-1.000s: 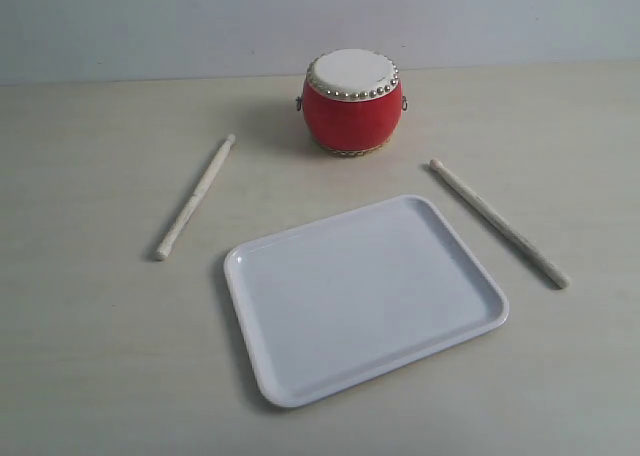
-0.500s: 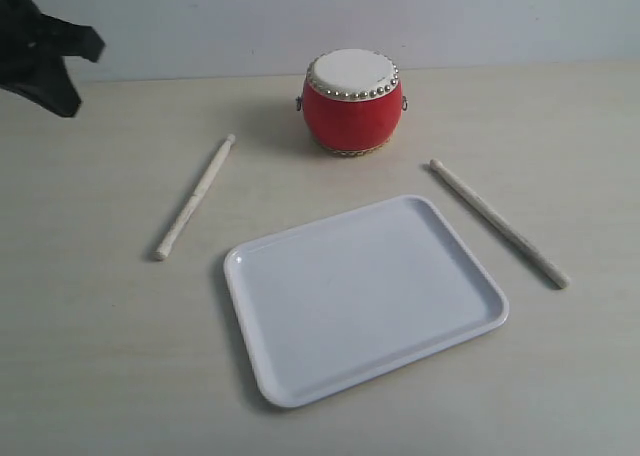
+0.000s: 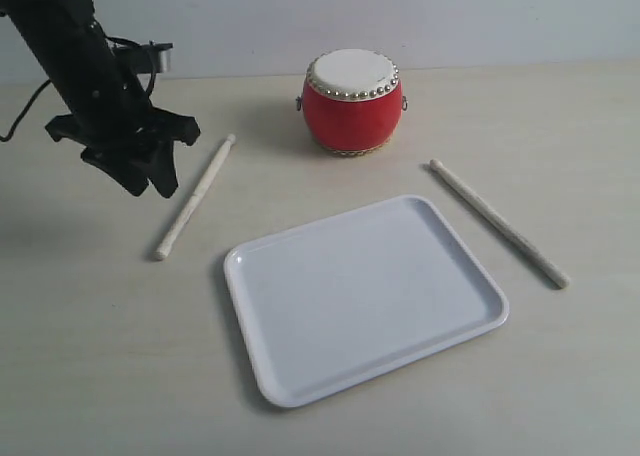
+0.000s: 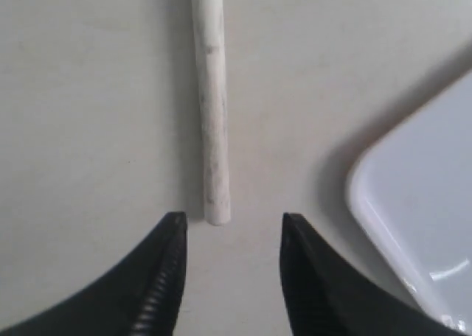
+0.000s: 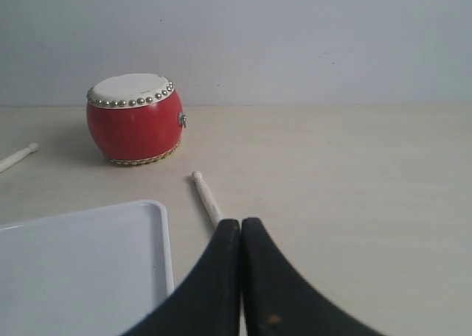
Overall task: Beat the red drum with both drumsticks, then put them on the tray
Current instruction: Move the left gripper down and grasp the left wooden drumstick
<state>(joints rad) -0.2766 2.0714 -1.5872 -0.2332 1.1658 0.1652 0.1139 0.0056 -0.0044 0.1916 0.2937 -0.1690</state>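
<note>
The red drum [image 3: 352, 104] [image 5: 134, 122] stands upright at the back of the table. One pale drumstick [image 3: 195, 196] [image 4: 212, 115] lies left of the white tray [image 3: 365, 296] [image 4: 420, 225]. My left gripper [image 3: 150, 188] [image 4: 234, 219] hangs open just left of this stick, whose thick end lies just beyond the fingertips; nothing is between them. The other drumstick [image 3: 497, 222] [image 5: 206, 196] lies right of the tray [image 5: 74, 262]. In the right wrist view my right gripper [image 5: 241, 222] is shut and empty, with that stick running away from its tips. It is outside the exterior view.
The pale wooden table [image 3: 560, 126] meets a plain light wall [image 3: 480, 16] right behind the drum. The left arm's black body [image 3: 75, 56] rises over the table's back left corner.
The left arm has come into the exterior view from the upper left and moved down and right, to beside the left drumstick. Drum, tray and both sticks have not moved.
</note>
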